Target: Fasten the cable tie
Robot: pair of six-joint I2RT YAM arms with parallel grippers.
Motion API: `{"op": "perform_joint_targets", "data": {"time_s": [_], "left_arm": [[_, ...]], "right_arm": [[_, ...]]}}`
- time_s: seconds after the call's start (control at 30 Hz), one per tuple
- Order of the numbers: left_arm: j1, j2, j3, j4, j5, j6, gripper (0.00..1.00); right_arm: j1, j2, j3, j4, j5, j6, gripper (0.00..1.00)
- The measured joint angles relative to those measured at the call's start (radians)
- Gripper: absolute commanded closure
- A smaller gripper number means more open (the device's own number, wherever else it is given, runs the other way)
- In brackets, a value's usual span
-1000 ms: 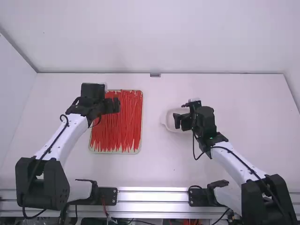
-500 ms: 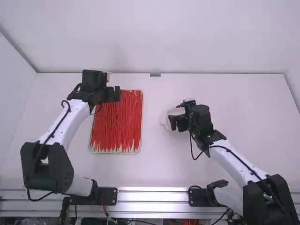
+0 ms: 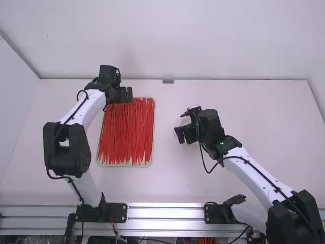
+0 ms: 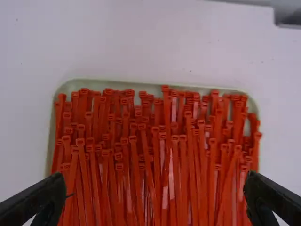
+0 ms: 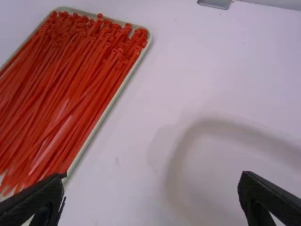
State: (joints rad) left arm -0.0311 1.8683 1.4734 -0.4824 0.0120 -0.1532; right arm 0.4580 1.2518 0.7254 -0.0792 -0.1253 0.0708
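Cable ties (image 4: pixel 155 155) fill tray (image 4: pixel 146 84), left pincer (image 3: pixel 123 95) above.

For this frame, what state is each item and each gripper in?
Red plastic cable ties: all loose, none fastened, piled lengthwise on the tray with their heads at the far end.
Pale green rectangular tray: flat on the table, full of ties.
Left gripper: open, empty, above the tray's far end.
Right gripper: open, empty, over the table to the right of the tray.

Rt gripper (image 5: pixel 150 190), jaws wide apart, over white table (image 5: pixel 225 61) near tray (image 5: pixel 147 35) w/ red cable ties (image 5: pixel 61 89).
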Motion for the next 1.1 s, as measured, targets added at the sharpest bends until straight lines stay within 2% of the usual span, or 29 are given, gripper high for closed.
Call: {"op": "perform_joint_targets", "data": {"time_s": [0.57,0.8,0.87,0.97,1.1], "left_arm": [[0.0,0.121,0.002,0.05,-0.019,-0.013,0.01],[0.0,0.135,0.002,0.045,-0.089,-0.017,0.01],[0.0,0.135,0.002,0.04,-0.103,-0.014,0.12],[0.0,0.135,0.002,0.04,-0.117,-0.011,0.18],[0.0,0.135,0.001,0.074,-0.151,-0.024,0.35]], "right_arm": [[0.0,0.0,0.0,-0.038,0.001,-0.003,0.01],[0.0,0.0,0.0,-0.059,0.001,-0.003,0.01],[0.0,0.0,0.0,-0.06,0.001,-0.003,0.02],[0.0,0.0,0.0,-0.06,0.001,-0.003,0.02],[0.0,0.0,0.0,-0.064,0.001,-0.003,0.01]]}}
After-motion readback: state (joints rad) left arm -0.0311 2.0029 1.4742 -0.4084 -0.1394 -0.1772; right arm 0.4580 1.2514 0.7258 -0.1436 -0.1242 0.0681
